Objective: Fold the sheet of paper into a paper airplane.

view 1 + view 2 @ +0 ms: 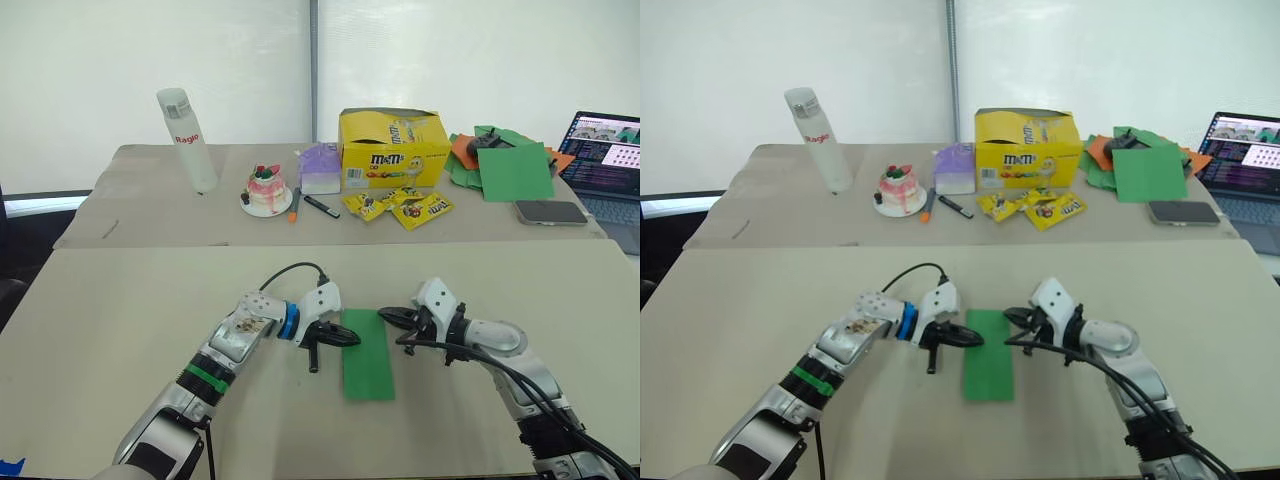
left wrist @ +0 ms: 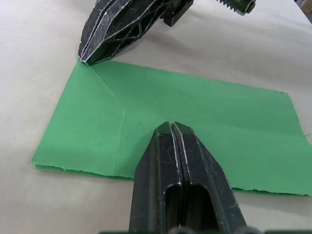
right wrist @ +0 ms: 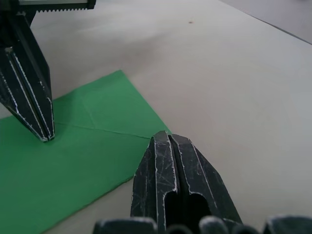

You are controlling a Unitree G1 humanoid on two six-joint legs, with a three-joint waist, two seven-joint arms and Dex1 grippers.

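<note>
My left claw (image 2: pixel 171 127) is pressed together, its tip resting well in from the near long edge of the sheet of paper (image 1: pixel 367 353) — pressing down rather than pinching it. My right claw (image 3: pixel 169 139) is pressed together too, its tip at the opposite long edge, close to the far end of the sheet. The two claws face each other across the green strip. The paper lies flat on the front worktop (image 1: pixel 120 330) between my arms, folded into a narrow rectangle with doubled edges along one side and faint diagonal creases near one end. Well beyond it, on the rear worktop (image 1: pixel 130 215), stand a white bottle (image 1: pixel 187 139), a small cake (image 1: pixel 267 189), a yellow candy box (image 1: pixel 393 148) — and a heap of green and orange sheets (image 1: pixel 505 160) beside a laptop (image 1: pixel 608 160).
</note>
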